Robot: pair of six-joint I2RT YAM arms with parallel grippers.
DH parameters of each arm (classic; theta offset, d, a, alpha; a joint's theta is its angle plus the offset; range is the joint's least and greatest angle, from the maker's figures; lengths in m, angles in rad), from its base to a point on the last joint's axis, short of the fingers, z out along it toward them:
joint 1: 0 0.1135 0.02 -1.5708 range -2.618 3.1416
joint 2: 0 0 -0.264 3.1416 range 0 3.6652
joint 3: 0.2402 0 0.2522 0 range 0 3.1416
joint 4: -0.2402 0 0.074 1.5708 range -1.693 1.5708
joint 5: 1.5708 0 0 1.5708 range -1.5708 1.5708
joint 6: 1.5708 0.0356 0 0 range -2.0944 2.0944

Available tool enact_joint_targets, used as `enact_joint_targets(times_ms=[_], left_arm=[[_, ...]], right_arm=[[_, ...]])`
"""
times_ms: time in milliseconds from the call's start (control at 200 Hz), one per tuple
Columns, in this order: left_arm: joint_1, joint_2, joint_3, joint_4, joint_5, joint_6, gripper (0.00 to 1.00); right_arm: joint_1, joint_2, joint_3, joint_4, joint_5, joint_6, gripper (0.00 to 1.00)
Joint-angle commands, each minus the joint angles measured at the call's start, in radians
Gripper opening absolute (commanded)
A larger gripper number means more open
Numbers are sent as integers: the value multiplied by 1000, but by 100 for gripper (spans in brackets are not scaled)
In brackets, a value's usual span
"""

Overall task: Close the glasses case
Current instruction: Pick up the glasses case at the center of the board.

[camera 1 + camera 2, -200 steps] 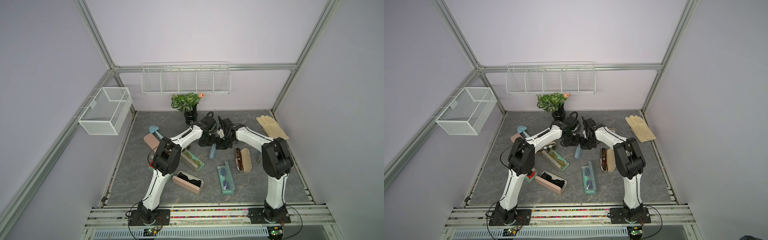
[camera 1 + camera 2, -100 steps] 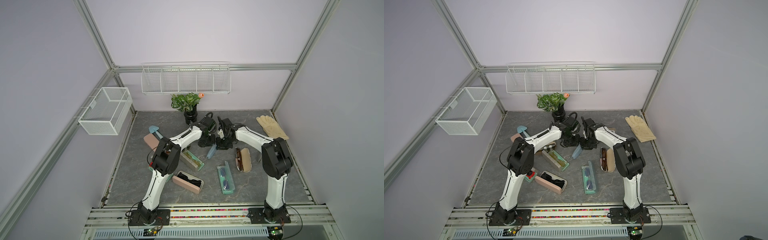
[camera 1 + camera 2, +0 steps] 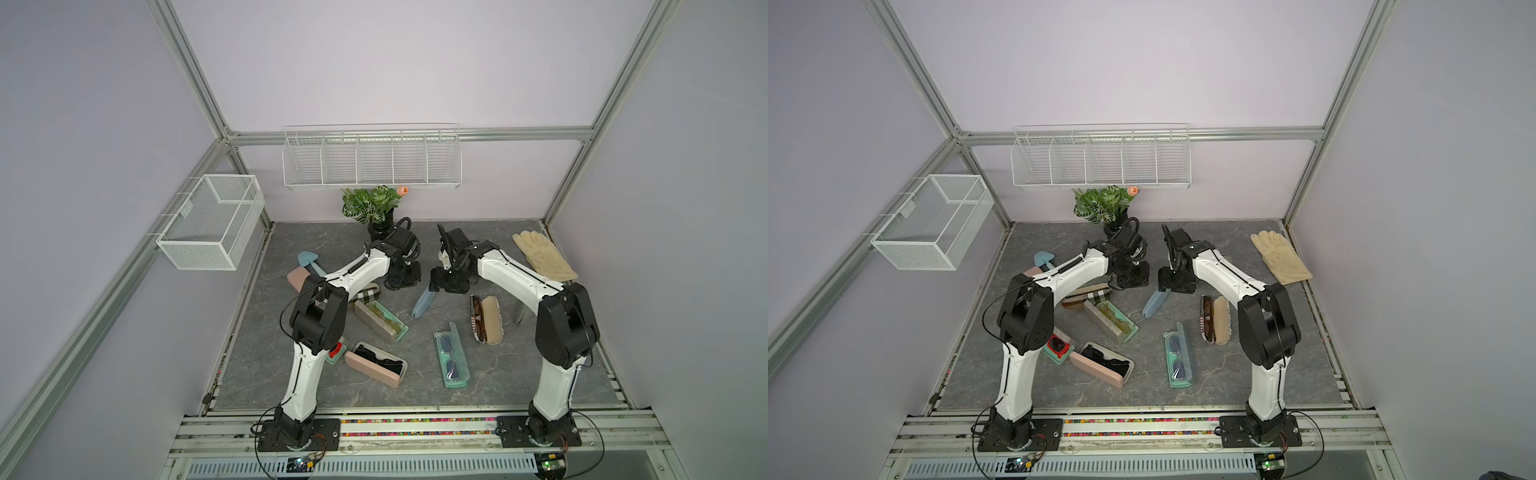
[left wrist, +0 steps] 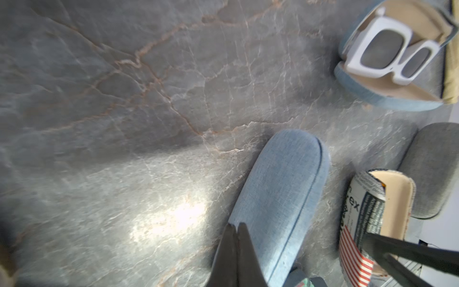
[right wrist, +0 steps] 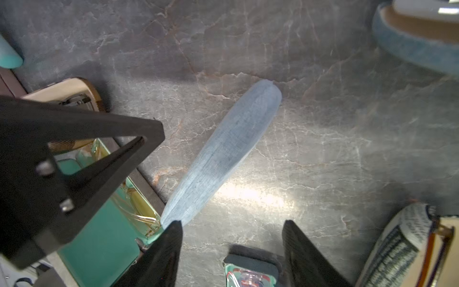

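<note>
The light blue fabric glasses case lies closed on the grey tabletop between my two arms, and its seam shows in the left wrist view. My left gripper is shut and empty, with its tips over the long edge of the case near one end. Whether they touch it I cannot tell. My right gripper stands open just past that same end of the case, and bare tabletop shows between its fingers.
Open cases with glasses lie around: a teal one, a pink one, a grey-green one, a tan one and a denim one with white sunglasses. A plaid case, a glove and a potted plant are also there.
My right gripper's jaws have opened wide. The left gripper has stayed shut, and the blue case lies in about the same place.
</note>
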Motion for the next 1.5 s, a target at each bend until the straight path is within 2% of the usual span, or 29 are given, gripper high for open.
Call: enact_joint_targets(times_ms=[0, 245, 465, 755, 1045, 1170, 1345, 1495], left_arm=[[6, -46, -20, 15, 8, -5, 0], [16, -132, -56, 12, -11, -1, 0], [24, -218, -90, -1, -37, 7, 0], [25, -232, -86, -12, -39, 6, 0], [28, -248, -113, -12, -55, 2, 0], [33, -260, -133, -8, -59, 1, 0], [47, -283, -162, 1, -63, 0, 0], [50, -297, -176, 8, -65, -3, 0]], right_arm=[[24, 3, 52, -64, 11, 36, 75], [53, 136, 161, -125, 35, 82, 82], [62, 174, 170, -135, 69, 94, 82], [62, 213, 162, -111, 35, 92, 79], [58, 298, 200, -107, 17, 78, 63], [53, 304, 207, -99, 15, 71, 49], [43, 249, 223, -93, 41, 47, 34], [4, 151, 231, -121, 81, 30, 32]])
